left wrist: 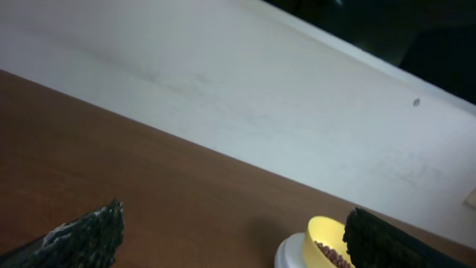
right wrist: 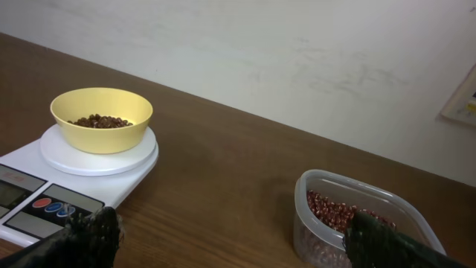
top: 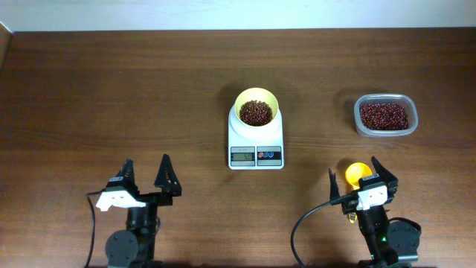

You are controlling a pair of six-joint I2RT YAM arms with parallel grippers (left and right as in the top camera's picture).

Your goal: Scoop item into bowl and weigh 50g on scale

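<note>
The scale (top: 255, 141) stands on the counter (top: 111, 89) with the yellow bowl (top: 239, 104) on its platform, and a low heap of beans (top: 256, 113) lies in the bowl. The digits on the display are too small to read. In the right wrist view the front and left of the scale are cut off. In the left wrist view only part of the bowl shows, behind a dark finger.

Right of the scale, well apart, a clear container (top: 357, 119) holds more beans; the right wrist view cuts off its bottom edge.

The left tool (top: 146, 160) hangs in front of the scale to the left, its jaws spread wide and empty. The right tool (top: 352, 167) hangs in front of the scale to the right, jaws likewise spread. The orange scoop (top: 355, 173) lies on the counter, well below its fingers, its handle hidden beneath the tool. They do not touch.
</note>
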